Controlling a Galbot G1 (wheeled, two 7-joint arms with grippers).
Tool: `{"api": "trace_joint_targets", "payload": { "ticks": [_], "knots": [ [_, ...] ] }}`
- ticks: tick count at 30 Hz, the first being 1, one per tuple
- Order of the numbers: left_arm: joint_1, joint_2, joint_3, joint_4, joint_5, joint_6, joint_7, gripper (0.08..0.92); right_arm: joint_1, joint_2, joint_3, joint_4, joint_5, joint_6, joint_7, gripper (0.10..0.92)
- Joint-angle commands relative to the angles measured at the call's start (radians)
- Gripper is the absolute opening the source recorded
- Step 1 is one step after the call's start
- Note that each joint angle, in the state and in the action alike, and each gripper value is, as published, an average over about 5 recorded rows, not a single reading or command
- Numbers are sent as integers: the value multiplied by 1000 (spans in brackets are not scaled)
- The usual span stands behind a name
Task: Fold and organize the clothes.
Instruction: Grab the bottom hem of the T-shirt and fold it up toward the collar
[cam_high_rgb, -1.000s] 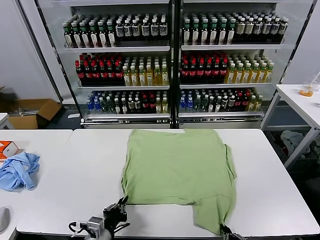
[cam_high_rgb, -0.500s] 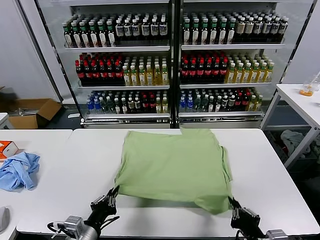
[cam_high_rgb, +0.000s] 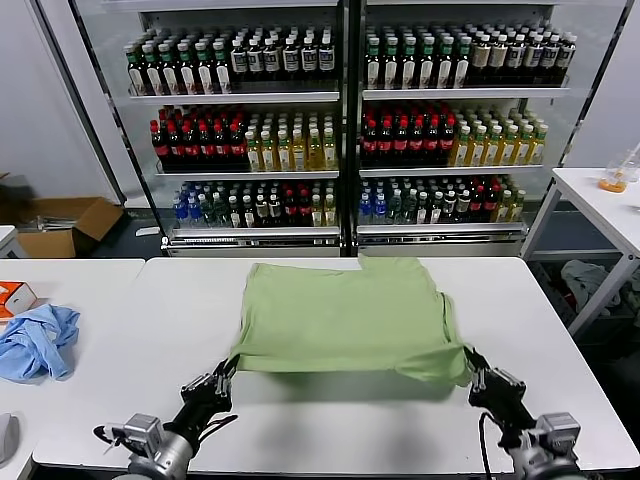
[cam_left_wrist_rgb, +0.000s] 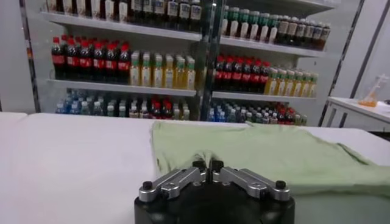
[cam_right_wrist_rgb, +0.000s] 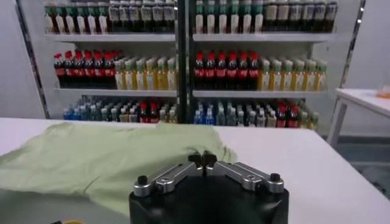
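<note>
Behind the white table (cam_high_rgb: 120, 330) stands a glass-fronted cooler (cam_high_rgb: 345, 130) packed with rows of bottled drinks. On the table lies a light green shirt (cam_high_rgb: 345, 320), its far part flat on the surface and its near edge lifted clear of the tabletop. That raised edge hangs between the two arms. The left gripper (cam_high_rgb: 228, 368) is closed tight on the near left corner of the shirt, and the left wrist view shows its fingertips (cam_left_wrist_rgb: 200, 165) pinched together with the green cloth running away from them. The right gripper (cam_high_rgb: 468, 356) is likewise clamped on the near right corner, where the fabric bunches and droops. A crumpled light blue cloth (cam_high_rgb: 38, 340) sits on the neighbouring table to the left, well apart from the shirt, beside an orange box (cam_high_rgb: 14, 297)
</note>
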Motion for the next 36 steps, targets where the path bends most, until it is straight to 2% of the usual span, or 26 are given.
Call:
{"api": "trace_joint_targets", "payload": {
  "ticks": [1,12,22,25,28,36],
  "knots": [
    [-242,38,99,209,-15,-11,1,128,329,-60,-169,-208,-7,-8,-10,104],
    [-367,37,181,337,18,-17,0,128,428,-46,-257,-318,-87,-20,-38,104],
    [-397,14,208,391,46,-14,-8,144,469,-12,-307,-356,-148,-87,-54,104],
    [-386,7,202,381,45,-14,-10,181,451,-4,-309,-342,-172,-111,-69,104],
    [-363,-2,187,361,47,-16,-13,252,419,1,-295,-322,-191,-104,-77,131],
    [-279,-28,138,315,54,-22,-28,486,264,19,-174,-241,-187,-103,-51,351]
  ]
}}
